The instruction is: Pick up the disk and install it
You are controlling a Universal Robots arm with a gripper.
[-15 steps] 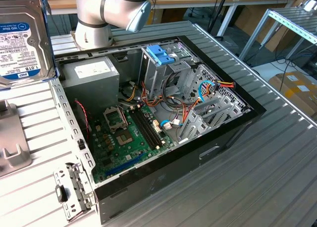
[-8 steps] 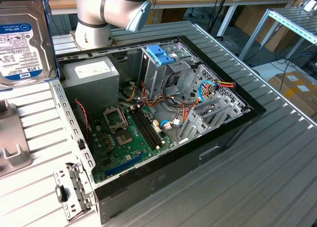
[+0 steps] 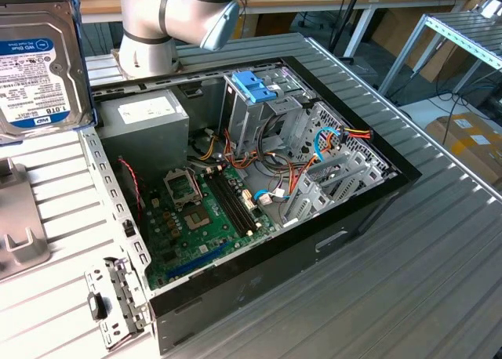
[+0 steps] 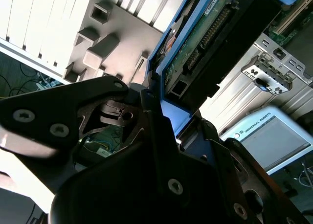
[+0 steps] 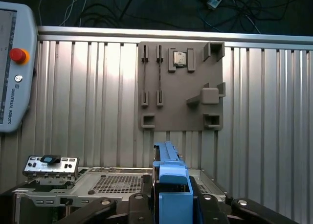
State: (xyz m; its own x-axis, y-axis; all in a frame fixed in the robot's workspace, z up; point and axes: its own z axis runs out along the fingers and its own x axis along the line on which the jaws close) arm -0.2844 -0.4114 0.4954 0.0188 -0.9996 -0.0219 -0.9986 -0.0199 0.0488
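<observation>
The disk (image 3: 39, 61), a flat silver-metal hard drive with a white-and-blue label and light blue plastic rails, stands on edge, clamped between the fingers of the black gripper (image 5: 171, 207). It is at the exterior view's left, well apart from the open black computer case's metal drive cage (image 3: 263, 112).

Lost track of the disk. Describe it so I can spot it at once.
In the exterior view, start at the open computer case, then go to that view's upper left. The disk is held upright there, clamped in the gripper: a silver slab with a white, blue-banded label in light blue rails, unlike the grey power supply lying inside the case.
</observation>
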